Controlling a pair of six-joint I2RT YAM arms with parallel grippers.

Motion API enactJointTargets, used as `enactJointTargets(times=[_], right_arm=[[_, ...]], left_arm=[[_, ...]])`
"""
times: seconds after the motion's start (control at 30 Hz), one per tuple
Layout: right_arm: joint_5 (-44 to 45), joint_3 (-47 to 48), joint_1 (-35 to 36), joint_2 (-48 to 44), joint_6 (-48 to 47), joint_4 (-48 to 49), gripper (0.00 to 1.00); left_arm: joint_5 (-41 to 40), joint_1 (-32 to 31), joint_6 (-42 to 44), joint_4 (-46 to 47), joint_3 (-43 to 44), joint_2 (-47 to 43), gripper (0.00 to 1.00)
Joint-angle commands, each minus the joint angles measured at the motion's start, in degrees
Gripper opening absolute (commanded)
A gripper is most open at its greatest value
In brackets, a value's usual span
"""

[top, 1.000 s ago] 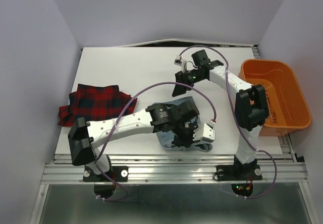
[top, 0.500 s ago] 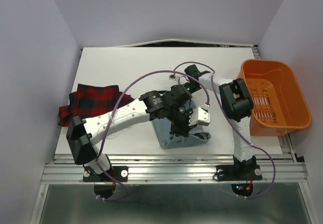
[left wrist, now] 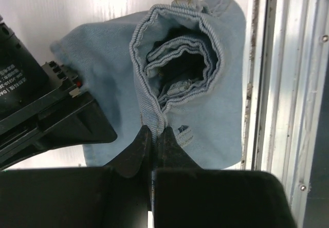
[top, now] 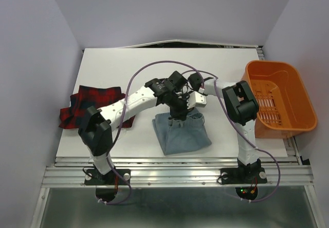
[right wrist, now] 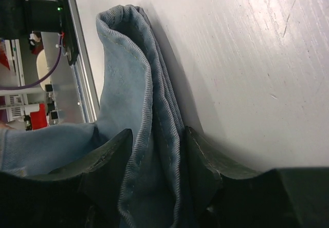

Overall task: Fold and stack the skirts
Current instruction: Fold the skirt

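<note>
Mid-table, the left pincer is clenched on the light blue denim skirt's far hem, while the right pincer straddles its bunched folds, not grasping them.

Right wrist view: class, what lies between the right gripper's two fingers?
Folded edges of the denim skirt fill the gap of the right gripper, with fingers on either side. The right wrist view shows this.

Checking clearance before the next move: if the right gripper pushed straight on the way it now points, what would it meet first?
Probably more of the denim skirt already between the right gripper's jaws, its folded edge running ahead; depth beyond is unclear.
</note>
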Motion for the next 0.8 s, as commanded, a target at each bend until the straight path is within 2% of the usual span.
enactJointTargets(times=[0.0, 0.2, 0.53, 0.77], right_arm=[[2.2, -1.6, 0.7, -1.3, -2.1, -2.2, 0.51], [1.2, -1.4, 0.7, -1.0, -2.2, -2.5, 0.51], [1.0, -0.1, 1.2, 0.4, -2.8, -4.2, 0.52], [4.9, 0.8, 1.2, 1.0, -1.7, -4.1, 0.63]], left_arm=[[1.9, 4.1, 2.5, 1.0, 2.0, 2.9, 0.00], [2.6, 7.9, 2.2, 3.9, 1.6, 6.1, 0.00], [-0.2, 9.4, 3.7, 8.3, 0.1, 9.4, 0.00], [-5.1, 9.6, 2.0, 16.4, -5.3, 9.2, 0.00]])
